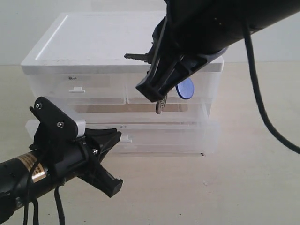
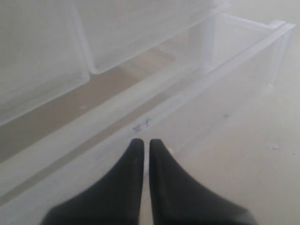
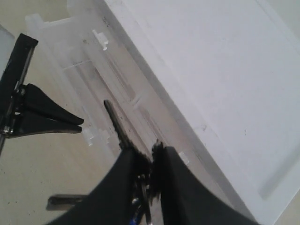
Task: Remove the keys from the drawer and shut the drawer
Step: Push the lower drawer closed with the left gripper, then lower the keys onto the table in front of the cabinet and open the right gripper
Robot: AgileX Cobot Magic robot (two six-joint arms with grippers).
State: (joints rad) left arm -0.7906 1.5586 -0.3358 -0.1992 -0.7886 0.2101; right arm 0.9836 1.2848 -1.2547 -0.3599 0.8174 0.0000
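The right gripper (image 1: 150,92) was squeezed tight on the keys (image 1: 186,88). It held them up in the air over the open drawer (image 1: 178,136) of the clear box (image 1: 103,42), which stood toward the far edge of the table (image 1: 243,178). The left gripper (image 2: 146,142) was pinched closed with nothing in it, its tips right by the drawer's front.

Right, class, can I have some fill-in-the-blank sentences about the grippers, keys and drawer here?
1. The right gripper is gripping the ____.
2. The round fob is coloured ____.
3. The drawer is not closed; it is ____.
4. The left gripper holds nothing and is ____.
Missing words: keys; blue; open; shut.
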